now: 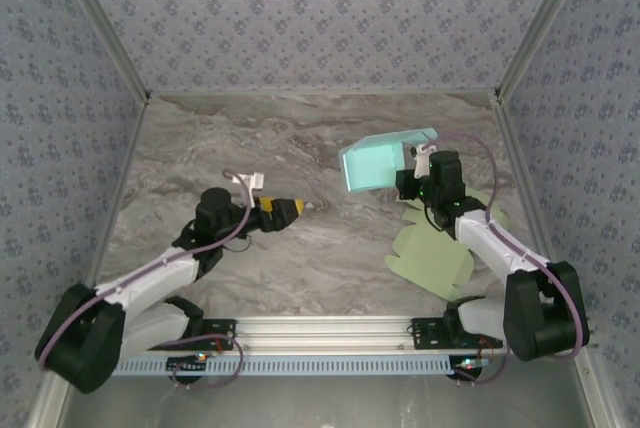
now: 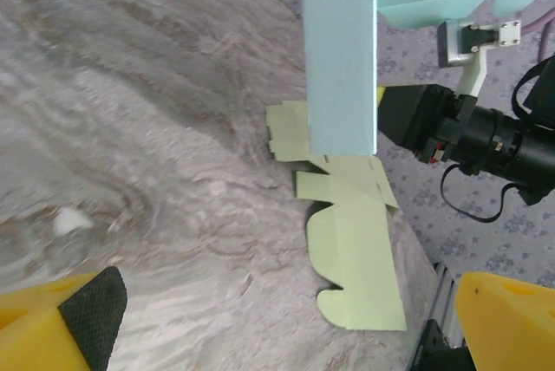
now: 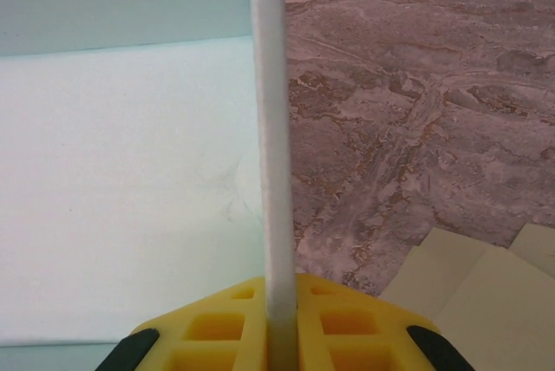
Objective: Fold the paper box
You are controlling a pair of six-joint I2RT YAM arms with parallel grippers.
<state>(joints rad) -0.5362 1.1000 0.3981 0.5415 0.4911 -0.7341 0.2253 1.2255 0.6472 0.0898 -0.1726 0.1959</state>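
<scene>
Paper box (image 1: 380, 163): pale teal, partly formed, held up in the air over the right half of the bench (image 1: 250, 138), open side turned roughly towards the right arm. Seen from the left wrist as a tall flat panel with a second panel bent off its top edge to the right (image 2: 342, 68), bottom edge hanging above the bench.

Right hand (image 1: 410, 183): pressed together on one thin wall of the box. Seen close from its own wrist, with the white wall edge standing upright between the two yellow fingers (image 3: 217, 332), squeezed from both sides (image 3: 279, 319); broad teal panel to the left of that edge (image 3: 130, 180), marbled bench to the right.

Left hand (image 1: 290, 210): spread wide, holding nothing, raised over the middle of the bench, pointed towards the box but well apart from it. Yellow fingers at the bottom corners of its wrist view (image 2: 507, 319), black pad on the left one.

Green sheet (image 1: 435, 253): a flat die-cut piece of pale card with tabs and scalloped edges, lying on the bench beneath and just near of the box, beside the right forearm (image 2: 355, 258). One corner visible at the lower right of the right wrist view (image 3: 468, 293).

Patterned walls (image 1: 300, 8) around the bench on three sides.
</scene>
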